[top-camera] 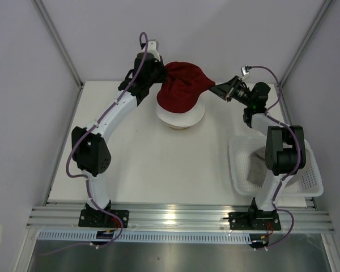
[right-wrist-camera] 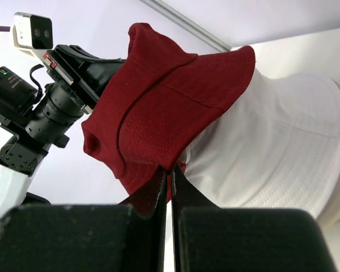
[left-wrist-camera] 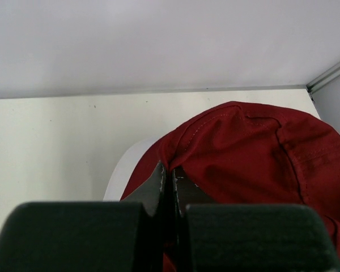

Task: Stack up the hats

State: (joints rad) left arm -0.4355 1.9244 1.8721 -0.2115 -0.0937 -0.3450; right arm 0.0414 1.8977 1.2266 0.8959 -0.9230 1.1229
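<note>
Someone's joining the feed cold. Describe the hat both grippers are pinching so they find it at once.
Look to the far middle of the white table, between the two arms' tips. A cream-white hat sits there, and over it hangs the dark red hat, pinched at opposite edges by the left gripper and right gripper. Its deep red sets it apart from the pale hat beneath.

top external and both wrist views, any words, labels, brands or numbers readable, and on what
No readable text in any view.
dark red hat: no tag or print shows.
cream-white hat: stitching only, no print.
coloured patch at the left arm's base: too small to read, if it bears text at all.
</note>
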